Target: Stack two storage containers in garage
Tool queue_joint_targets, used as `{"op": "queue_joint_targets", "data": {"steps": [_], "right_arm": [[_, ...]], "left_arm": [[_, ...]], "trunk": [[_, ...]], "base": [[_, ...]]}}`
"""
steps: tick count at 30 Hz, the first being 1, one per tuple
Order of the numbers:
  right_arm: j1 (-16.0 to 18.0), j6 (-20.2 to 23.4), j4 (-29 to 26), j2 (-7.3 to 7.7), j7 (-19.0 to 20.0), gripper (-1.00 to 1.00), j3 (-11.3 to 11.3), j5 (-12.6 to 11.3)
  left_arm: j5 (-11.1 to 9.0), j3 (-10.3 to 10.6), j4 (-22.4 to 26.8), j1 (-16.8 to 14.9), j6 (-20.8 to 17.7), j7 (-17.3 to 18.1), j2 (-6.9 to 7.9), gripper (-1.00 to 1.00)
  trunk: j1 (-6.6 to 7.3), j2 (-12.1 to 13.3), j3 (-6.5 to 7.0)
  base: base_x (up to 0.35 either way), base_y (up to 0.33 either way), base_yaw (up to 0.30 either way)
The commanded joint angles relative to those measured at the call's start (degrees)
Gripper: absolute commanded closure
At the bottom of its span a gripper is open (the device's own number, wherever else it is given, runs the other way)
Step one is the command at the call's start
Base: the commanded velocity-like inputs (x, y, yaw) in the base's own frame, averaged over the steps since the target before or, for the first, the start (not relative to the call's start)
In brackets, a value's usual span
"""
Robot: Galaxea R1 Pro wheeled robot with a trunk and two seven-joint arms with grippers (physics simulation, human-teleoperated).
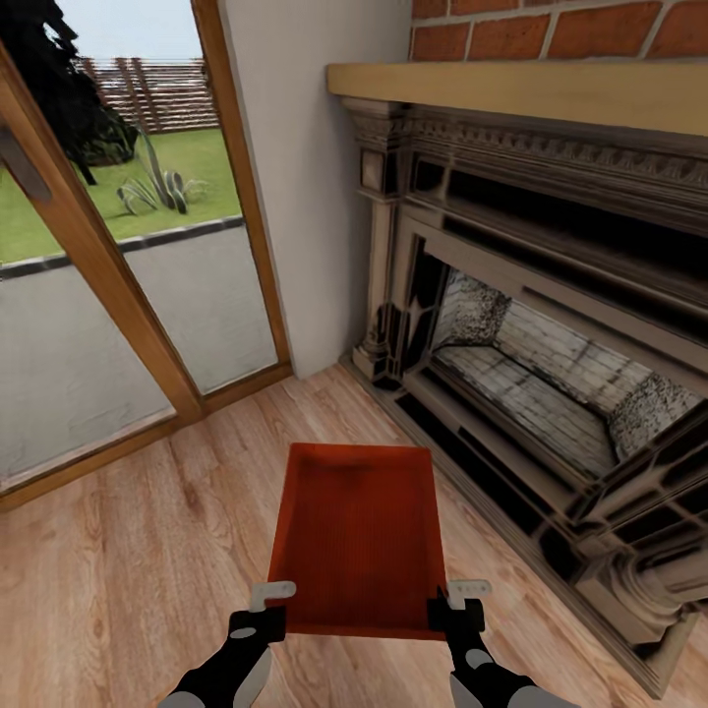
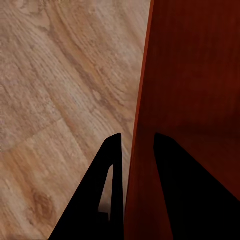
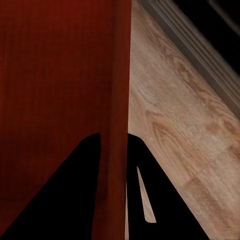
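An orange-red open-top storage container [image 1: 359,536] hangs level above the light wood-plank floor [image 1: 128,580] of the living room, in front of the fireplace. My left gripper [image 1: 267,612] is shut on its near left wall; my right gripper [image 1: 457,608] is shut on its near right wall. In the left wrist view the container's wall [image 2: 142,130] stands between the two dark fingers [image 2: 107,190]. In the right wrist view the container's wall [image 3: 120,100] likewise runs between the fingers [image 3: 142,190], with plank floor beside it.
A dark carved fireplace [image 1: 531,374] with a wooden mantel [image 1: 521,93] and red brick above fills the right side. A wood-framed glass door [image 1: 118,285] stands at the left, a white wall [image 1: 315,197] between them. Open plank floor lies to the left.
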State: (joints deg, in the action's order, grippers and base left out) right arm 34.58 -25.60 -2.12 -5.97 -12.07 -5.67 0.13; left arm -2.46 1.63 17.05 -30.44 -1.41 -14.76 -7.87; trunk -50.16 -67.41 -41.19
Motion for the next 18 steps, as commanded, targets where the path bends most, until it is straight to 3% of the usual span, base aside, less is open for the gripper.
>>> {"op": "queue_joint_targets", "data": {"steps": [1,18], "right_arm": [[0.05,-0.24,-2.89,-0.01,-0.41,1.0,0.13,-0.05],[0.05,-0.16,-2.89,0.06,-0.41,1.0,0.16,-0.35]], "left_arm": [[-1.4,0.57,-0.17,0.03,-0.35,-0.27,-0.04,1.0],[-1.4,0.57,-0.17,0.03,-0.35,-0.27,-0.03,1.0]], "trunk": [[0.0,-0.02,0.05],[0.0,-0.02,1.56]], "base": [[0.0,0.0,0.079],[0.0,0.0,0.081]]}}
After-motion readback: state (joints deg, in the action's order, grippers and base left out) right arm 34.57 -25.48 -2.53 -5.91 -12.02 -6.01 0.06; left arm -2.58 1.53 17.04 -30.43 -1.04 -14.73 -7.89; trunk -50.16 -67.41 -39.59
